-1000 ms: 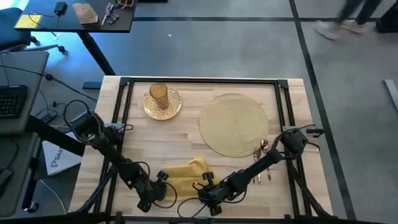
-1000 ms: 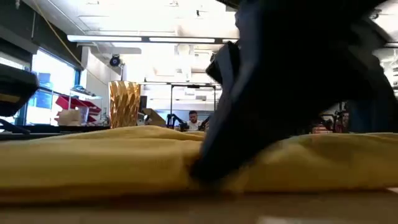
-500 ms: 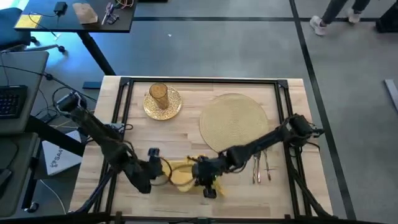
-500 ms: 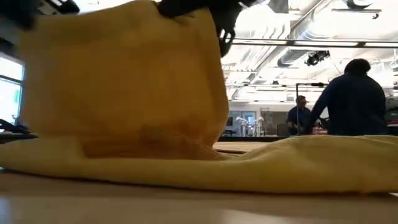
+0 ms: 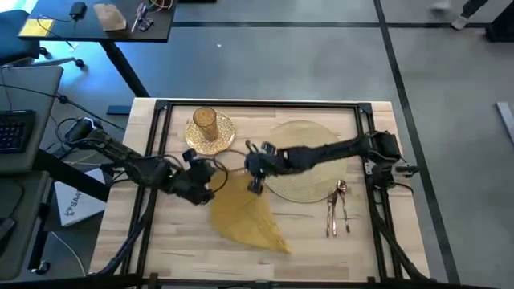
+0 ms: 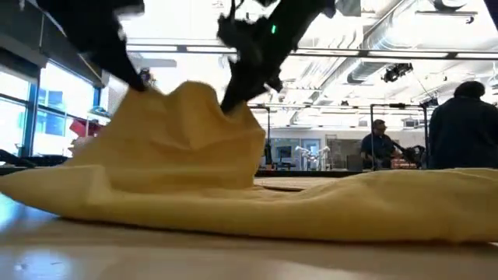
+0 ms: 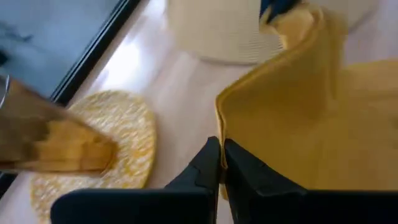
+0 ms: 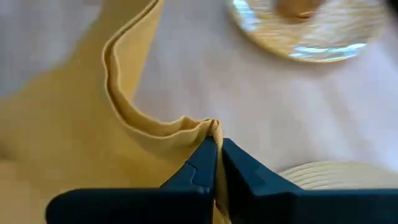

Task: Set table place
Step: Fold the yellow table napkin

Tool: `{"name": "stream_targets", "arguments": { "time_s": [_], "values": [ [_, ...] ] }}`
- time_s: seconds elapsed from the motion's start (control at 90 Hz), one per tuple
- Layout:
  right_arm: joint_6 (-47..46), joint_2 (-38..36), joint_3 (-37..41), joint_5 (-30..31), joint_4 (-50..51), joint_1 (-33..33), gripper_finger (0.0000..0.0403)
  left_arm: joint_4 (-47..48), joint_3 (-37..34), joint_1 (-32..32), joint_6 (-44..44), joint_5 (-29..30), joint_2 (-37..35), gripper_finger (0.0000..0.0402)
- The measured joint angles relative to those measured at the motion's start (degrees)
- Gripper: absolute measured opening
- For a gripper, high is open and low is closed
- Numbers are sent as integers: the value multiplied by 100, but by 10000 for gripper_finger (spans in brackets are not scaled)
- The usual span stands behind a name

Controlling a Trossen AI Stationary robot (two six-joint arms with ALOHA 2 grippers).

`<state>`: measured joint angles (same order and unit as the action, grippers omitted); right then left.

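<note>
The yellow napkin (image 5: 243, 218) lies spread on the table (image 5: 152, 241) near its middle. Its near part rests on the wood and its far edge is raised. My left gripper (image 5: 210, 187) is shut on the far edge's left end, and my right gripper (image 5: 255, 185) is shut on its right end. The gold plate (image 5: 210, 135) with the amber glass (image 5: 206, 120) on it stands at the far left. The round woven placemat (image 5: 303, 160) lies at the far right, with the copper cutlery (image 5: 338, 210) beside its near edge. My left gripper pinches the napkin's raised edge (image 7: 219, 134) between its two shut fingers, slanting down from the table's left. The cloth stands up from the fingers in a slack curve, and its near part (image 6: 156, 210) lies on the table. My right gripper pinches a bunched bit of the napkin's raised edge (image 8: 208, 127) between its two shut fingers, slanting down from the table's right. The edge sags slack toward the other gripper, and the cloth below (image 5: 257, 233) rests on the table.
A black frame rail (image 5: 257, 104) runs around the tabletop. Bare wood lies at the near left and near right. People stand in the room behind the table (image 6: 459, 124). A dark desk (image 5: 96, 20) stands beyond the far left corner.
Both grippers have gone up and toward the table's far edge, carrying the napkin's edge with them. The napkin, which was bunched at the near edge, has been drawn toward the middle and spread out. Its near part trails on the wood.
</note>
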<state>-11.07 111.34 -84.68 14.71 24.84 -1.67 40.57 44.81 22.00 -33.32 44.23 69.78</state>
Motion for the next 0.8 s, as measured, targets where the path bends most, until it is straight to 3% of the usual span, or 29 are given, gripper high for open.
{"name": "stream_targets", "arguments": {
  "time_s": [0.144, 0.411, 0.644, 0.8],
  "values": [
    [239, 100, 0, -12, -32, 373, 0, -277, -307, -439, 121, 4, 0, 0],
    [774, 167, 0, -25, -68, 544, 0, -1021, -377, -651, 1436, -264, -2, 0],
    [827, 167, 2, -623, 400, 195, 0, -1234, -381, -497, 1557, -1623, -5, 0],
    [725, 167, 272, -876, 502, -334, 0, -1883, -677, -162, 1396, -2408, -5, 0]
  ]
}}
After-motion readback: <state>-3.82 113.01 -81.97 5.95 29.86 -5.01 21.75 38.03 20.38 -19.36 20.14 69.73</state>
